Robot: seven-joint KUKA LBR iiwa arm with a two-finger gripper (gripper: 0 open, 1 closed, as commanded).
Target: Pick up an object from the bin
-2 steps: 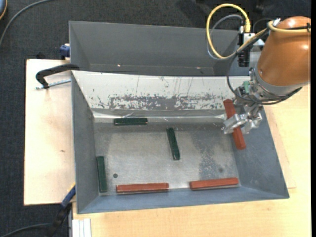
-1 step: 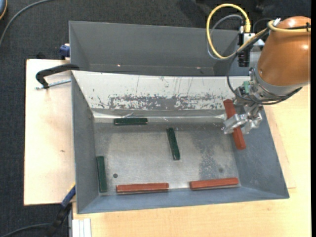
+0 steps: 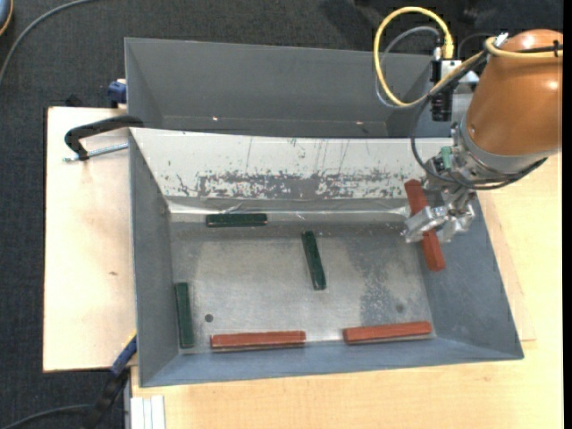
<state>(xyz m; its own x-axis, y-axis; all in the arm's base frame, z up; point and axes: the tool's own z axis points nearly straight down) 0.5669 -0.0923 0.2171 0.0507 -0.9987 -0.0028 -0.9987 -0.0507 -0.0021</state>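
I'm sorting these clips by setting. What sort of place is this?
Probably a robotics lab's grasping test cell: a robot arm with looped cables reaches into a grey metal bin of loose coloured bars, its gripper holding a red bar.

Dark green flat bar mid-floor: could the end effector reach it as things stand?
Likely yes: that dark green flat bar lies alone, nothing over it; the end effector is over a red flat bar.
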